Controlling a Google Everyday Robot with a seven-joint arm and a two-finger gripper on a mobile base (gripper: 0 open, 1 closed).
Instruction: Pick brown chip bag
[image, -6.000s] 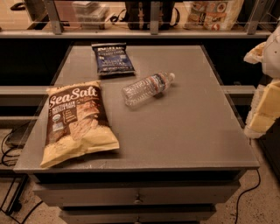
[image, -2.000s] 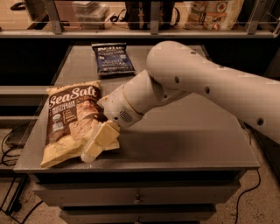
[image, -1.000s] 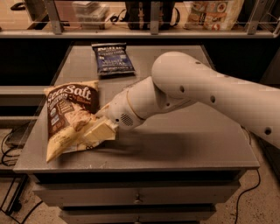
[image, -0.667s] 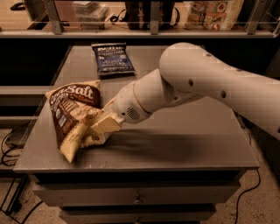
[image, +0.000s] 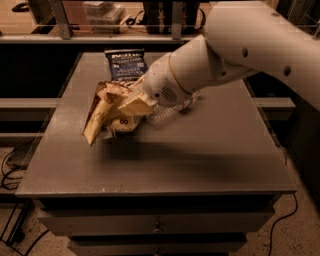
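Observation:
The brown chip bag (image: 102, 114) is crumpled and lifted off the grey table (image: 165, 155), hanging tilted with its pale yellow edge pointing down left. My gripper (image: 129, 102) is shut on the bag's upper right part, its cream fingers (image: 136, 104) pinching it. The white arm (image: 235, 45) reaches in from the upper right and hides part of the table behind it.
A smaller dark blue chip bag (image: 124, 62) lies at the table's back left. A clear water bottle (image: 167, 112) lies under the wrist, mostly hidden. Shelves with goods run along the back. Drawers sit below the table's front edge.
The arm came in, closed on the brown chip bag and raised it off the table, carrying it right and toward the middle. The bag crumpled and tilted.

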